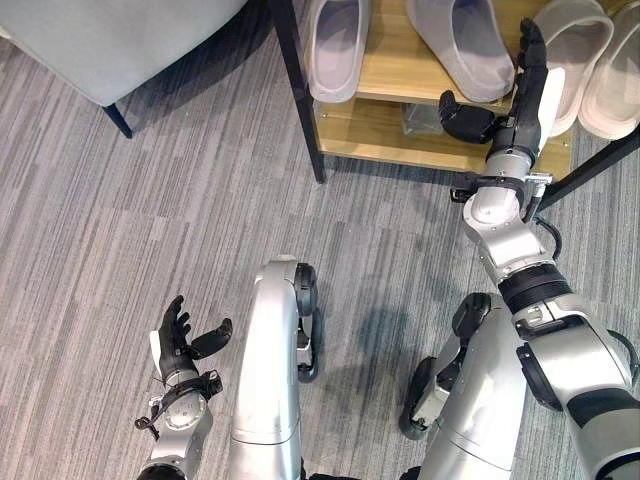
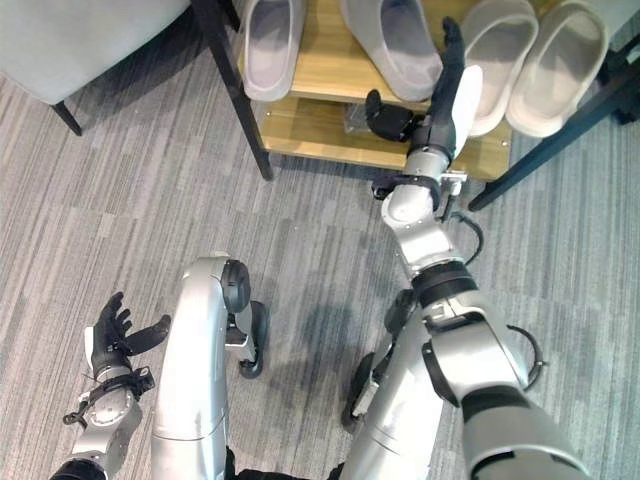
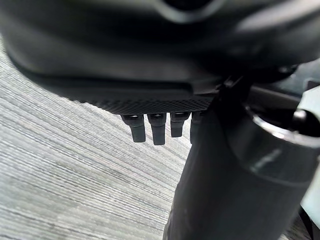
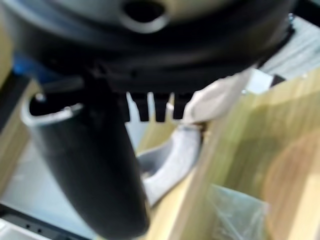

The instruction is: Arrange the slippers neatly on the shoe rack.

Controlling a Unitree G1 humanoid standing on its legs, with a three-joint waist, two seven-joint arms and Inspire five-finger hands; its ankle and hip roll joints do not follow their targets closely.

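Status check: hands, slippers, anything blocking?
Right hand open at rack, between grey slipper and beige pair. Left hand open, idle over floor. Nothing blocking.

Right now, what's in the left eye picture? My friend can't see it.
The right hand reaches open to the wooden shoe rack, between a grey slipper and a beige pair. Another grey slipper sits further left. The left hand hangs open over the grey floor.

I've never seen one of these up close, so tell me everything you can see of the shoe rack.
The shoe rack has light wooden shelves in a thin black frame, standing on grey striped flooring. Its upper shelf carries two grey slippers and two beige slippers, soles down. The right hand reaches, fingers straight, between the pairs. Something clear lies on the lower shelf.
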